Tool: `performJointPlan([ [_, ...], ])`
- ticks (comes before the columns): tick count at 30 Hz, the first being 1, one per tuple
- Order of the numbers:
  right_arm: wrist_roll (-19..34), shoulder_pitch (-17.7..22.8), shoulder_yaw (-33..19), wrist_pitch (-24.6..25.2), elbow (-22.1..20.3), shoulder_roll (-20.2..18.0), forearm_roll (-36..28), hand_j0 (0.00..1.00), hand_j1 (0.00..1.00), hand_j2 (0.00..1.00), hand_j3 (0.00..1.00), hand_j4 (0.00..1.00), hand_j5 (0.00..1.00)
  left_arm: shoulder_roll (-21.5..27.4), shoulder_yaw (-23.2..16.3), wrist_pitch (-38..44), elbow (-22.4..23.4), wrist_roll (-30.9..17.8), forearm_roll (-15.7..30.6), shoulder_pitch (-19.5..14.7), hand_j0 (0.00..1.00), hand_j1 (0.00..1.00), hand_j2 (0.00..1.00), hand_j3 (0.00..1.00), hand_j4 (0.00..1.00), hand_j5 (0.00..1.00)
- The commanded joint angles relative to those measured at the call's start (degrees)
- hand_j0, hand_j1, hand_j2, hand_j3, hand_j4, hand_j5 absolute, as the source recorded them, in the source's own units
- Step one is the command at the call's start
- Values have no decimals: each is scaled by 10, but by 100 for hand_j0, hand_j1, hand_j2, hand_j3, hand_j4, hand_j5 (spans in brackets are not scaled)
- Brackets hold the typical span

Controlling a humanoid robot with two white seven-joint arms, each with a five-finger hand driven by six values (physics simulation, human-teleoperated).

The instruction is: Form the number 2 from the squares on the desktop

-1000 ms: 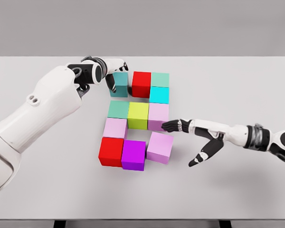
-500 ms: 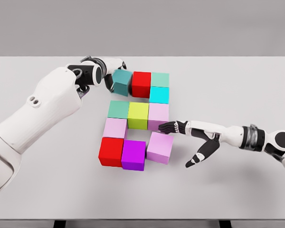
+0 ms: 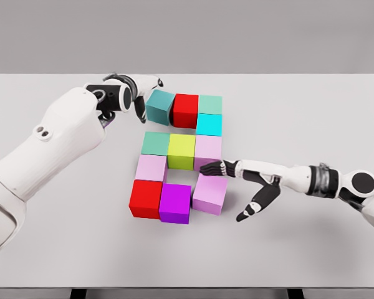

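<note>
Blocks sit mid-table, almost number 2 shape. Bottom row: red block (image 3: 146, 199), purple block (image 3: 175, 203), then light pink block (image 3: 210, 194) turned a bit crooked, small gap beside purple one. Right hand (image 3: 246, 180) lies just right of that pink block, fingers spread, holding nothing, fingertips over its top edge. Pink block lies left of right hand, so push goes left. Left hand (image 3: 137, 93) in upper left, fingers loose, just beside tilted teal block (image 3: 159, 106), holding nothing

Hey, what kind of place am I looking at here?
Likely a simulated tabletop workspace: a plain white table, a bare grey backdrop, and bright coloured cubes like the red cube, all rendered flat and clean.
</note>
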Motion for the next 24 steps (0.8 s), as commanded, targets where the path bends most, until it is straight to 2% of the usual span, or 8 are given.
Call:
performJointPlan([
  [1, 0, 0, 0, 1, -2, 4, 0, 100, 100, 100, 100, 100, 100, 2, 0, -2, 0, 0, -2, 0, 99, 99, 99, 99, 99, 99],
  [24, 0, 0, 12, 1, -31, 2, 8, 100, 100, 100, 100, 100, 100, 13, -13, -40, -8, 0, 5, 1, 100, 100, 100, 100, 100, 100],
])
